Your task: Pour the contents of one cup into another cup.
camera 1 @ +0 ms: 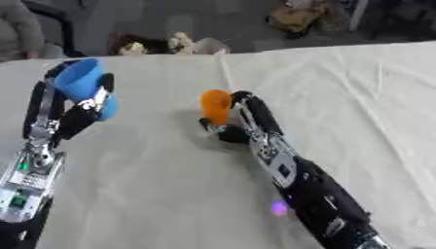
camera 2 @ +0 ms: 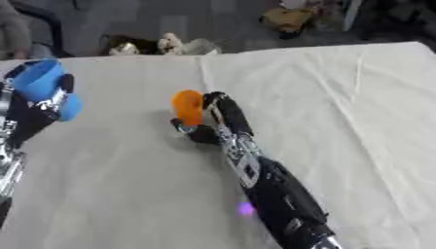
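Two cups held, well apart across the surface (camera 1: pixel 170 194)

Left hand (camera 1: pixel 81 114) grasps the raised blue cup (camera 1: pixel 79 79), mouth tilted; right hand (camera 1: pixel 234 121) curls round the upright orange cup (camera 1: pixel 215 106), standing to the blue cup's right.

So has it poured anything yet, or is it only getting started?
Both cups look picked up: the left hand holds the blue plastic cup raised and tilted, while the right hand grips the orange plastic cup at the white-covered table. They're apart, so pouring seems left to do.
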Action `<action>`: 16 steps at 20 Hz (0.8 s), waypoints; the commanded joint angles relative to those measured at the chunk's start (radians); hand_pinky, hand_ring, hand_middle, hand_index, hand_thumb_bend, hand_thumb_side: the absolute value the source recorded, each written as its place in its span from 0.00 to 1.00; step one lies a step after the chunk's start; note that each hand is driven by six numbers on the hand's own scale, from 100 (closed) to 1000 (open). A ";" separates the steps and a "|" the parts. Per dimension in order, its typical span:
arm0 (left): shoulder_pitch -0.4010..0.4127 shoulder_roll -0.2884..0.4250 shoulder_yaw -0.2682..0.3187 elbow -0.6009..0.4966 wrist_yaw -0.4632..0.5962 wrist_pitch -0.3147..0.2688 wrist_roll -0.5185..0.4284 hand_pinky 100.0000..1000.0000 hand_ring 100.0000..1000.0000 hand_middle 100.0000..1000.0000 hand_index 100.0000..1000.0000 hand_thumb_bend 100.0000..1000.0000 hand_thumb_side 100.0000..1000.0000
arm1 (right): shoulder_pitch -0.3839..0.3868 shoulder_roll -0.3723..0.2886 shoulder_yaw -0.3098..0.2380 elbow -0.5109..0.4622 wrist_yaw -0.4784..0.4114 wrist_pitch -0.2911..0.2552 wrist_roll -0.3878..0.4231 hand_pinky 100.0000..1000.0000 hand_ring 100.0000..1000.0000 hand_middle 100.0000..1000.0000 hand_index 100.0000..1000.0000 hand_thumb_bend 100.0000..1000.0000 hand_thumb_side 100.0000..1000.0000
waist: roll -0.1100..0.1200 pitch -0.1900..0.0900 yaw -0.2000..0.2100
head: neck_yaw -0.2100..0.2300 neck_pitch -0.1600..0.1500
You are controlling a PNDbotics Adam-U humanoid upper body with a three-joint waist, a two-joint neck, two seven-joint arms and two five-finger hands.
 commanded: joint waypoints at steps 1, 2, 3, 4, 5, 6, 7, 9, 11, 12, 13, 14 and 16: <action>-0.019 0.009 -0.001 -0.024 0.002 -0.001 -0.003 0.36 0.20 0.15 0.67 0.00 0.39 | -0.025 0.004 -0.007 -0.005 0.009 0.012 -0.033 0.71 0.84 0.46 0.62 0.42 0.51 | 0.003 -0.013 0.004 | -0.005 -0.008; -0.019 0.009 -0.001 -0.024 0.002 -0.001 -0.004 0.36 0.20 0.15 0.67 0.00 0.39 | -0.025 0.006 -0.007 -0.005 0.008 0.016 -0.043 0.71 0.83 0.46 0.61 0.41 0.50 | 0.003 -0.013 0.004 | -0.006 -0.008; -0.019 0.009 -0.001 -0.024 0.003 -0.001 -0.004 0.36 0.20 0.15 0.67 0.00 0.39 | -0.025 0.007 -0.008 -0.005 0.007 0.019 -0.052 0.71 0.83 0.44 0.60 0.38 0.49 | 0.003 -0.013 0.005 | -0.006 -0.009; -0.019 0.008 -0.002 -0.024 0.003 -0.001 -0.005 0.36 0.20 0.15 0.67 0.00 0.39 | -0.025 0.009 -0.008 -0.005 0.005 0.023 -0.061 0.70 0.82 0.43 0.58 0.35 0.47 | 0.002 -0.013 0.005 | -0.007 -0.009; -0.019 0.008 -0.002 -0.024 0.003 0.000 -0.005 0.36 0.20 0.15 0.67 0.00 0.39 | -0.025 0.010 -0.008 -0.005 0.002 0.027 -0.070 0.70 0.82 0.41 0.57 0.33 0.46 | 0.002 -0.013 0.006 | -0.007 -0.009; -0.019 0.008 -0.002 -0.024 0.003 0.000 -0.005 0.36 0.20 0.15 0.67 0.00 0.39 | -0.025 0.012 -0.008 -0.005 -0.001 0.030 -0.077 0.69 0.81 0.40 0.56 0.30 0.44 | 0.002 -0.013 0.006 | -0.007 -0.009; -0.019 0.008 -0.002 -0.024 0.003 0.000 -0.005 0.36 0.20 0.15 0.67 0.00 0.39 | -0.025 0.013 -0.007 -0.005 -0.005 0.032 -0.082 0.69 0.80 0.39 0.54 0.27 0.42 | 0.001 -0.013 0.006 | -0.008 -0.009; -0.019 0.008 -0.002 -0.024 0.004 0.001 -0.006 0.36 0.20 0.15 0.67 0.00 0.39 | -0.023 0.015 -0.006 -0.008 -0.016 0.034 -0.090 0.68 0.80 0.36 0.52 0.23 0.39 | 0.001 -0.013 0.007 | -0.008 -0.009; -0.019 0.008 -0.002 -0.024 0.004 0.001 -0.006 0.36 0.20 0.14 0.67 0.00 0.39 | -0.022 0.017 -0.004 -0.011 -0.027 0.033 -0.093 0.68 0.78 0.33 0.48 0.19 0.35 | 0.000 -0.013 0.006 | -0.008 -0.009; -0.019 0.008 -0.002 -0.024 0.004 0.002 -0.005 0.36 0.20 0.14 0.67 0.00 0.39 | -0.021 0.017 -0.002 -0.013 -0.032 0.033 -0.094 0.67 0.78 0.31 0.46 0.15 0.33 | -0.001 -0.013 0.006 | -0.009 -0.009; -0.019 0.008 -0.002 -0.024 0.004 0.002 -0.005 0.36 0.20 0.14 0.67 0.00 0.39 | -0.021 0.018 -0.001 -0.015 -0.036 0.033 -0.095 0.67 0.77 0.29 0.44 0.13 0.31 | -0.002 -0.013 0.005 | -0.009 -0.009; -0.020 0.008 -0.002 -0.024 0.004 0.002 -0.005 0.36 0.20 0.14 0.67 0.00 0.39 | -0.021 0.019 0.000 -0.018 -0.040 0.033 -0.095 0.67 0.77 0.28 0.43 0.11 0.29 | -0.002 -0.012 0.005 | -0.009 -0.009; -0.020 0.009 -0.001 -0.024 0.004 0.003 -0.005 0.36 0.20 0.14 0.67 0.00 0.39 | -0.020 0.019 0.002 -0.023 -0.047 0.032 -0.093 0.66 0.75 0.24 0.38 0.05 0.24 | -0.003 -0.012 0.004 | -0.009 -0.010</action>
